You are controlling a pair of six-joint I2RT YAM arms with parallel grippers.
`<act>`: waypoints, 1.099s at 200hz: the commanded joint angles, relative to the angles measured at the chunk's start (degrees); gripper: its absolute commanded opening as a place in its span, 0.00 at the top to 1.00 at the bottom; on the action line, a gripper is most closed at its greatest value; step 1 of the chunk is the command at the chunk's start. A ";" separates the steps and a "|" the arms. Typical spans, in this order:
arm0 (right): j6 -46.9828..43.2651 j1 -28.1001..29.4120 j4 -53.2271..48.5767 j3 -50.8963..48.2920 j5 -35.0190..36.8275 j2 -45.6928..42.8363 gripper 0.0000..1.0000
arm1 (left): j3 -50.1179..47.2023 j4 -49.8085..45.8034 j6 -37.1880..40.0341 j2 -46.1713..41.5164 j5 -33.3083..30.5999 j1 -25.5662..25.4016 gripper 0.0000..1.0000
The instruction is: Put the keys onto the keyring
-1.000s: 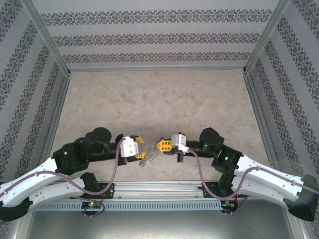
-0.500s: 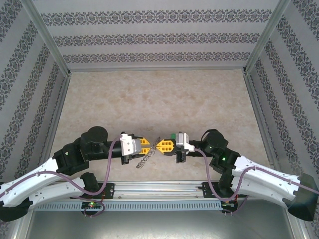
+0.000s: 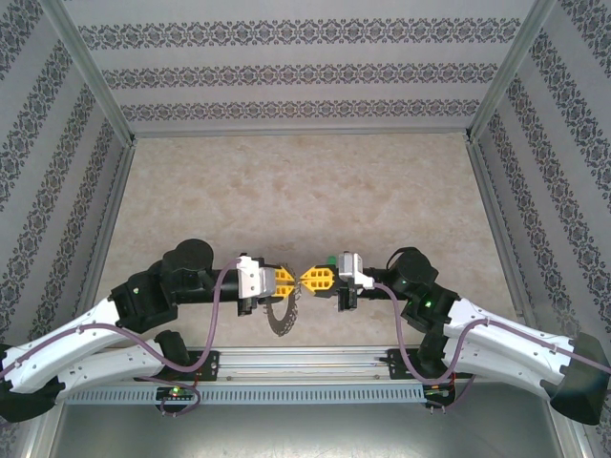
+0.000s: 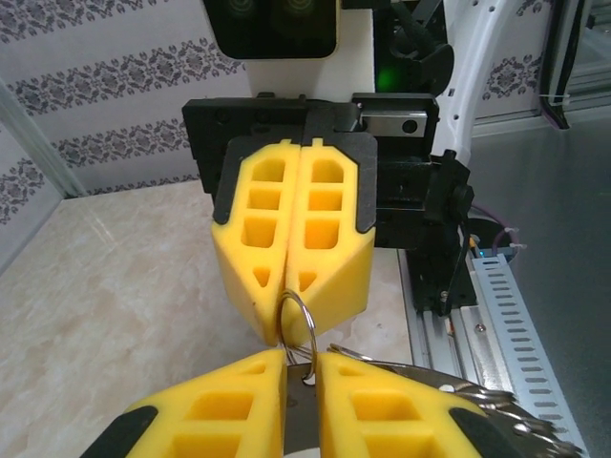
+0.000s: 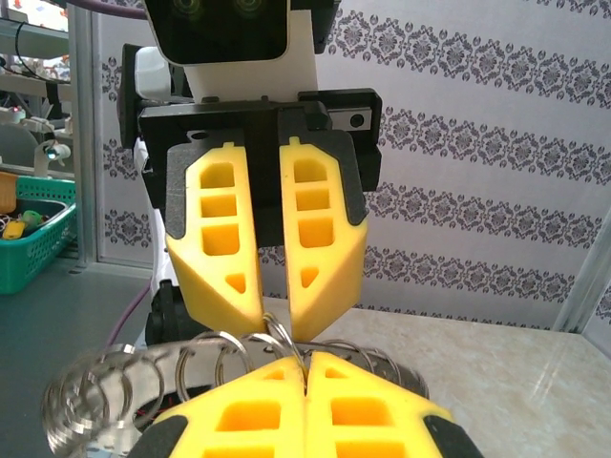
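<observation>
The keyring (image 3: pixel 281 318) is a flat dark-grey ring fringed with thin wire loops, hanging just below the two meeting grippers. My left gripper (image 3: pixel 289 279) is closing on its flat edge. In the left wrist view the grey plate sits between my left gripper's (image 4: pixel 301 361) fingers, and the ring's fringed rim (image 4: pixel 477 396) runs off to the lower right. My right gripper (image 3: pixel 305 279) faces it tip to tip, shut on one small wire loop (image 4: pixel 307 320). In the right wrist view that gripper (image 5: pixel 305 364) pinches the loop, with more loops (image 5: pixel 200 358) fanned out to the left. The keys are out of view.
The tan tabletop (image 3: pixel 305 200) stretches away behind the grippers, enclosed by patterned walls (image 3: pixel 305 72) and metal corner posts. The arms' mounting rail (image 3: pixel 305 363) runs along the near edge. A green basket (image 5: pixel 33 239) with small items stands off the table.
My left gripper moved right toward the right gripper and is closing on the keyring. The ring has swung from lying slanted between the arms to hanging below the fingertips.
</observation>
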 commanded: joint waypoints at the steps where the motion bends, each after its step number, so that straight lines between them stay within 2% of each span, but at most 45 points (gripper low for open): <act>1: 0.96 0.23 4.80 -0.23 -2.01 -0.01 1.00 | 0.09 4.27 0.34 1.85 0.71 0.27 0.83; 66: 0.66 0.24 3.85 0.01 -1.44 0.45 1.00 | 0.74 4.63 1.78 3.40 -1.27 0.25 0.81; 113: 0.03 0.33 2.18 0.07 -1.49 0.34 1.00 | 0.73 5.72 2.74 4.01 -2.80 0.26 1.00; 206: -1.44 0.33 -1.79 -0.38 1.73 -2.25 1.00 | 0.15 5.76 2.39 2.26 -4.70 0.28 1.00; 220: -1.64 0.33 -2.22 -0.47 2.66 -2.56 1.00 | -0.22 5.99 2.27 1.79 -5.67 0.25 0.91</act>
